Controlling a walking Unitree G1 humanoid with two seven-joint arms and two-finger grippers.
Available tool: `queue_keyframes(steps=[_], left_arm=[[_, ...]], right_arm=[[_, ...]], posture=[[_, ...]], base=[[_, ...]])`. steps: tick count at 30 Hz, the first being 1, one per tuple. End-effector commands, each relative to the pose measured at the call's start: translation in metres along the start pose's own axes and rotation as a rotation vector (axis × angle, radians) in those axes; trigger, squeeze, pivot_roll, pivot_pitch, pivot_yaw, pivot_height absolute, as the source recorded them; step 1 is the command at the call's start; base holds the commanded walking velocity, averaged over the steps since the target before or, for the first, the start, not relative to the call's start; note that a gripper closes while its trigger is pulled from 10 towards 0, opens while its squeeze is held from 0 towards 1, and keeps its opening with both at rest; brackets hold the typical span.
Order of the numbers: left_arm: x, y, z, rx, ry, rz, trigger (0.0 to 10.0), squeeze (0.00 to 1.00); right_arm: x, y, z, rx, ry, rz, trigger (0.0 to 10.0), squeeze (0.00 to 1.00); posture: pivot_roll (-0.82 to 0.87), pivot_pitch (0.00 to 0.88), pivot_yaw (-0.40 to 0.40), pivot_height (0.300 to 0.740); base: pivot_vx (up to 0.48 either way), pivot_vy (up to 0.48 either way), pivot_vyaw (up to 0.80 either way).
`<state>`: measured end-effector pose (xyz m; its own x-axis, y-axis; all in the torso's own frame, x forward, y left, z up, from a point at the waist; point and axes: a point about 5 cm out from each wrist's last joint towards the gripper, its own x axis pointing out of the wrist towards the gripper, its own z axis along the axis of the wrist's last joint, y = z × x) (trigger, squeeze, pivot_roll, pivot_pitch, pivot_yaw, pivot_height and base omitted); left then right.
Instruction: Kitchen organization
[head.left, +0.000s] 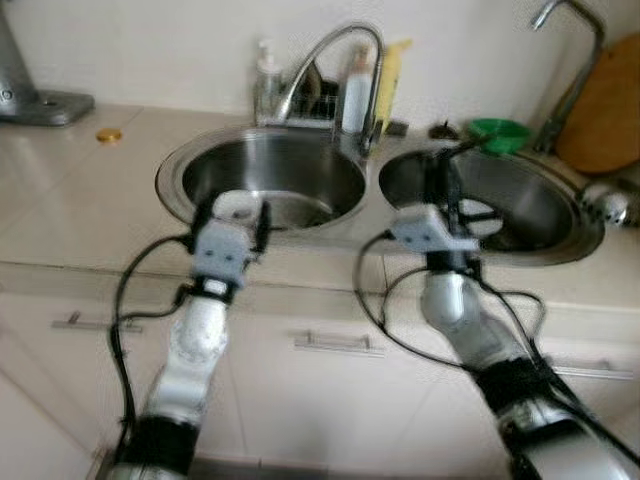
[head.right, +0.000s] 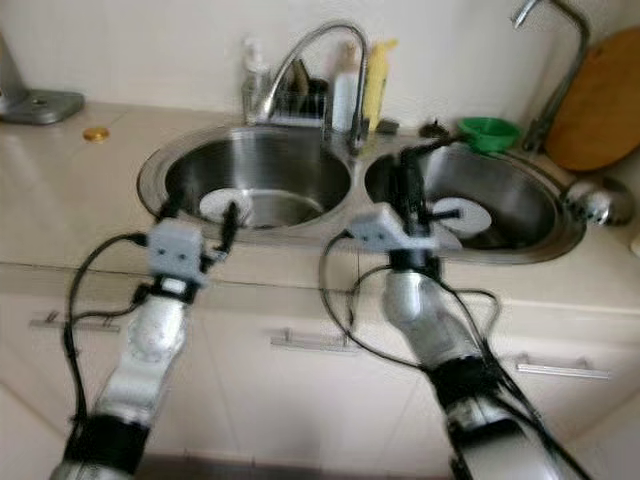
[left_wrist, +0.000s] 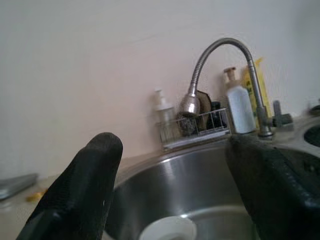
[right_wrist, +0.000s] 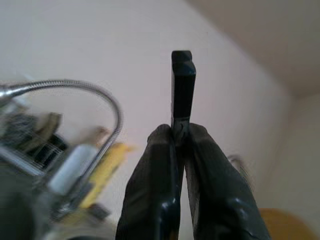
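My left gripper (head.left: 237, 215) hangs open over the front rim of the left sink basin (head.left: 330, 175); nothing is between its fingers (left_wrist: 85, 190). A white round dish (left_wrist: 167, 230) lies in that basin just beyond it. My right gripper (head.left: 440, 188) is over the near side of the right basin (head.left: 545, 200), shut on a thin flat black handle (right_wrist: 183, 85) that sticks up past its fingertips. What the handle belongs to is hidden. Another white dish (head.right: 462, 215) lies in the right basin.
A curved faucet (head.left: 340, 50) rises between the basins, with a wire rack and bottles (head.left: 358, 90) behind it. A green bowl (head.left: 500, 132), a second tap (head.left: 572, 70), a wooden board (head.left: 605, 110) and a metal strainer (head.left: 605, 203) crowd the right. Beige counter (head.left: 70, 200) lies to the left.
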<state>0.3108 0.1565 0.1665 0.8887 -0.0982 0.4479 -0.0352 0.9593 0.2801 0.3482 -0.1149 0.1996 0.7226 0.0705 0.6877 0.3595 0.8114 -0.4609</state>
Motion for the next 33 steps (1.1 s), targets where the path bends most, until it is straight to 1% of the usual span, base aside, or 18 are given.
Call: queue_keyframes(steps=[1, 5, 8, 12, 15, 16, 18, 20, 22, 23, 24, 25, 26, 27, 28, 29, 30, 33], left_arm=[[0.002, -0.009, 0.003, -0.020, -0.009, -0.026, 10.0, 0.00], [0.003, -0.012, 0.004, -0.023, -0.010, -0.031, 10.0, 0.00], [0.003, -0.013, 0.004, -0.024, -0.010, -0.036, 10.0, 0.00], [0.002, -0.013, 0.003, -0.022, -0.008, -0.036, 10.0, 0.00], [0.001, -0.013, 0.003, -0.023, -0.005, -0.035, 10.0, 0.00], [0.001, -0.013, 0.003, -0.023, -0.005, -0.035, 10.0, 0.00], [0.001, -0.014, 0.003, -0.029, -0.004, -0.039, 10.0, 0.00], [0.000, -0.016, 0.002, -0.037, -0.005, -0.047, 10.0, 0.00], [-0.001, -0.017, 0.002, -0.038, -0.001, -0.055, 10.0, 0.00], [-0.001, -0.017, 0.001, -0.037, 0.001, -0.057, 10.0, 0.00], [-0.001, -0.017, 0.001, -0.037, 0.001, -0.057, 10.0, 0.00], [-0.001, -0.018, 0.001, -0.037, 0.003, -0.061, 10.0, 0.00], [-0.001, -0.018, 0.001, -0.037, 0.003, -0.061, 10.0, 0.00], [-0.001, -0.018, 0.000, -0.036, 0.007, -0.064, 10.0, 0.00], [-0.001, -0.019, 0.000, -0.035, 0.010, -0.067, 10.0, 0.00], [-0.001, -0.019, 0.000, -0.035, 0.010, -0.067, 10.0, 0.00], [-0.001, -0.019, -0.001, -0.035, 0.013, -0.069, 10.0, 0.00], [-0.001, -0.019, -0.001, -0.034, 0.015, -0.071, 10.0, 0.00]], right_arm=[[0.008, -0.012, -0.009, 0.014, 0.049, -0.022, 10.0, 0.00], [0.015, -0.012, -0.010, 0.003, 0.053, 0.002, 10.0, 0.00], [0.021, -0.014, -0.016, 0.000, 0.098, 0.016, 10.0, 0.00], [0.026, -0.016, -0.021, -0.008, 0.127, 0.024, 10.0, 0.00], [0.027, -0.014, -0.029, -0.024, 0.196, 0.070, 10.0, 0.00], [0.027, -0.014, -0.029, -0.024, 0.196, 0.070, 10.0, 0.00], [0.024, -0.010, -0.037, -0.003, 0.272, 0.112, 10.0, 0.00], [0.016, -0.002, -0.050, -0.022, 0.385, 0.195, 10.0, 0.00], [0.009, 0.000, -0.059, -0.061, 0.451, 0.236, 10.0, 0.00], [0.008, -0.001, -0.061, -0.080, 0.464, 0.242, 10.0, 0.00], [0.008, -0.001, -0.061, -0.080, 0.464, 0.242, 10.0, 0.00], [0.005, -0.002, -0.066, -0.079, 0.503, 0.248, 10.0, 0.00], [0.005, -0.002, -0.066, -0.079, 0.503, 0.248, 10.0, 0.00], [0.002, -0.002, -0.071, -0.076, 0.552, 0.266, 10.0, 0.00], [-0.001, -0.004, -0.076, -0.043, 0.606, 0.261, 10.0, 0.00], [-0.001, -0.004, -0.076, -0.043, 0.606, 0.261, 10.0, 0.00], [-0.002, -0.006, -0.080, -0.037, 0.640, 0.264, 10.0, 0.00], [-0.002, -0.008, -0.082, -0.035, 0.662, 0.265, 10.0, 0.00]], posture=[[0.09, 0.000, -0.033, 0.740], [0.09, 0.000, -0.034, 0.740], [0.10, 0.000, -0.039, 0.740], [0.10, 0.000, -0.042, 0.740], [0.10, 0.000, -0.045, 0.740], [0.10, 0.000, -0.045, 0.740], [0.10, 0.000, -0.046, 0.740], [0.10, 0.000, -0.045, 0.740], [0.10, 0.000, -0.044, 0.740], [0.10, 0.000, -0.043, 0.740], [0.10, 0.000, -0.043, 0.740], [0.10, 0.000, -0.042, 0.740], [0.10, 0.000, -0.042, 0.740], [0.10, 0.000, -0.041, 0.740], [0.09, 0.000, -0.041, 0.740], [0.09, 0.000, -0.041, 0.740], [0.09, 0.000, -0.039, 0.740], [0.09, 0.000, -0.039, 0.740]], base=[[0.304, 0.000, 0.00], [0.306, 0.000, 0.00], [0.304, 0.000, 0.00], [0.302, 0.000, 0.00], [0.191, 0.000, 0.00], [0.000, 0.000, 0.00], [0.000, 0.000, 0.00], [0.000, 0.000, 0.00], [0.000, 0.000, 0.00], [0.000, 0.000, 0.00], [0.000, 0.000, 0.00], [0.000, 0.000, 0.00], [0.000, 0.000, 0.00], [0.000, 0.000, 0.00], [0.000, 0.000, 0.00], [0.000, 0.000, 0.00], [0.000, 0.000, 0.00], [0.000, 0.000, 0.00]])
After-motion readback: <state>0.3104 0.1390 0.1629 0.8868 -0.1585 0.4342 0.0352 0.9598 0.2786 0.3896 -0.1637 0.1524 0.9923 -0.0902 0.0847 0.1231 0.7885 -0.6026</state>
